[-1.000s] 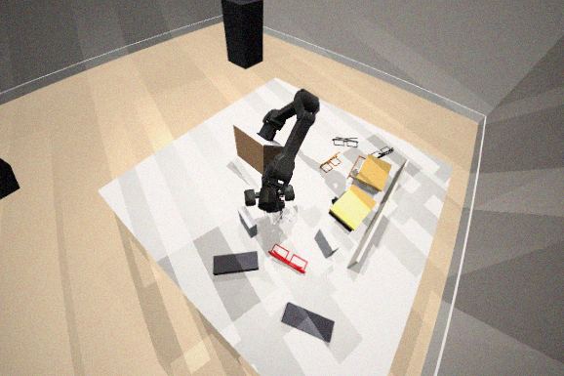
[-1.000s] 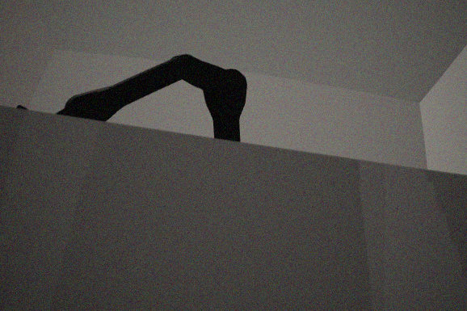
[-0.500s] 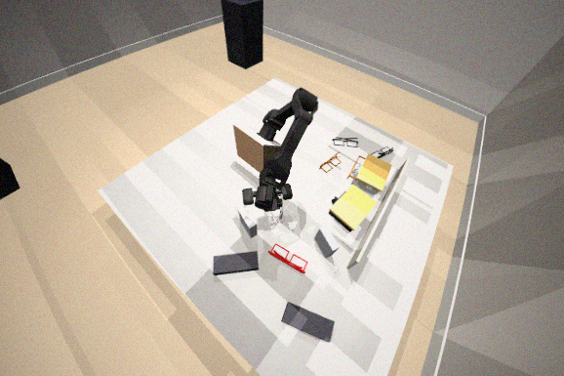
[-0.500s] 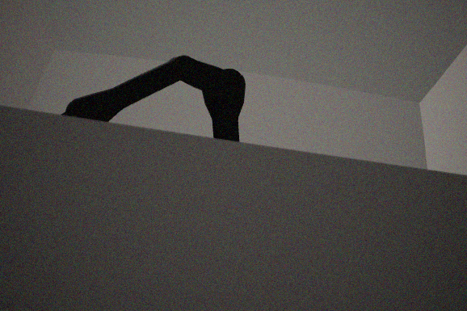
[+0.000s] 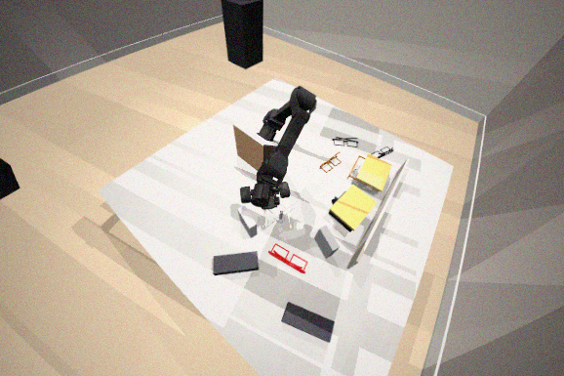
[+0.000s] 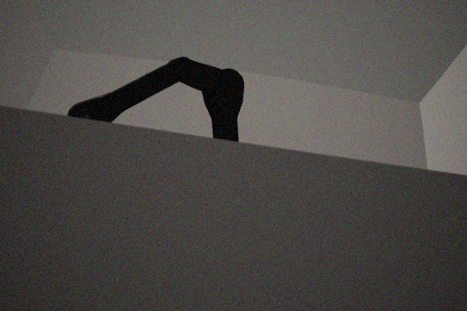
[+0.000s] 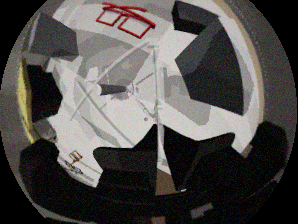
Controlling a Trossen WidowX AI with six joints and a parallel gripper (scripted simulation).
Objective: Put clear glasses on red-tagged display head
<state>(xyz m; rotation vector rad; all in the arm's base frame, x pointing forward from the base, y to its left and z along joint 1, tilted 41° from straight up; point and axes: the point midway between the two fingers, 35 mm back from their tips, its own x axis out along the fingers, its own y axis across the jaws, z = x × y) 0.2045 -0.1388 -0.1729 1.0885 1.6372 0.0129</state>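
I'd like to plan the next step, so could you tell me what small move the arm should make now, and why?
Probably lift a little: the gripper is shut on the clear glasses, low over the mat, with the red glasses and grey blocks close by.
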